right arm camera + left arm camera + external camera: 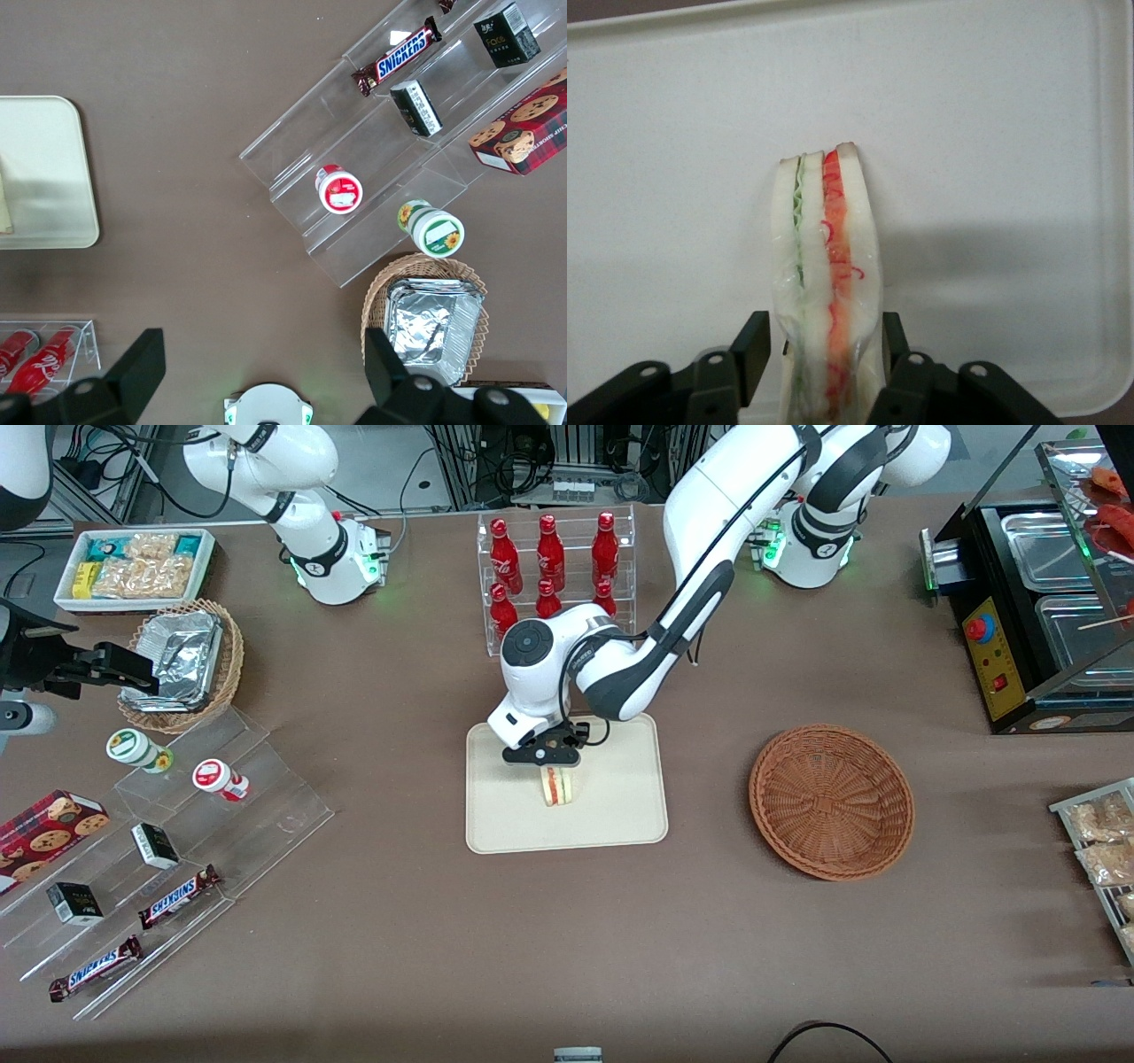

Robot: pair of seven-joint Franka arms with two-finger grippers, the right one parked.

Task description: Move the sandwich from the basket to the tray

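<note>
Clearly, we found the sandwich (558, 786) standing on its edge on the cream tray (620, 815), near the tray's middle, with the gripper (551, 766) directly above it. In the wrist view the sandwich (826, 283) sat between the two fingers (751, 347), which stood close on either side of the bread; whether they pressed it or had just let go we could not tell, since a thin gap seemed to show on one side.

The reddish-brown wicker basket (831, 802) lay empty on the desk, well apart from the tray toward the working arm's end, so we judged the carry as good as done and only the release and lift-off remaining.

We took the sandwich for a light, soft thing: pale bread that dents under a firm squeeze, with red and green filling that could slide out along the cut edge. The flat bread faces looked to us the right place to hold it, gently. Standing on a narrow edge, it seemed liable to tip over once the fingers drew away.
</note>
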